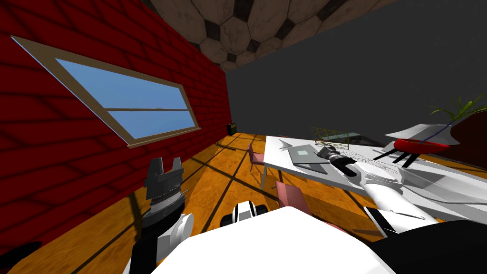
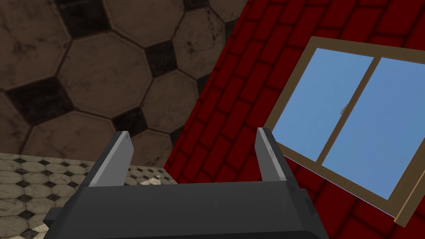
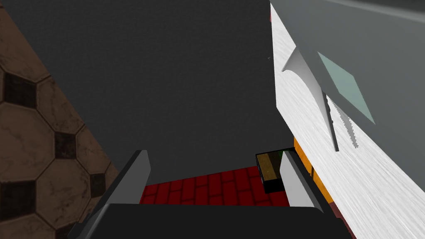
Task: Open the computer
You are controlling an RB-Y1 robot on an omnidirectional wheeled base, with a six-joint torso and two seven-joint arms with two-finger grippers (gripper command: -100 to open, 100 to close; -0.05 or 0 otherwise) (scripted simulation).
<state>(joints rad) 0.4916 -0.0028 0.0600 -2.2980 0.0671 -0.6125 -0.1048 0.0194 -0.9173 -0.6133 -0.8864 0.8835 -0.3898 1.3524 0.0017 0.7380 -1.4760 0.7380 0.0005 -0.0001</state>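
Observation:
A closed grey laptop [image 1: 308, 159] with a pale square on its lid lies on the white table [image 1: 285, 164]. In the head view my right gripper [image 1: 321, 151] hovers at the laptop's right edge, just above the lid. In the right wrist view that gripper [image 3: 216, 166] is open with nothing between its fingers, and the laptop [image 3: 373, 49] runs along the side of one finger [image 3: 296, 184]. My left gripper [image 1: 164, 164] is raised at my left by the red brick wall. It stands open and empty [image 2: 194, 139].
A white curved [image 3: 309, 79], pointed piece stands on the table beside the laptop. Pink chairs [image 1: 257, 156] [image 1: 291, 195] stand at the table's near side. A wire rack [image 1: 333, 135], a red bowl [image 1: 421, 144] and a plant [image 1: 459, 112] are further right. A small dark box [image 1: 231, 128] sits by the far wall.

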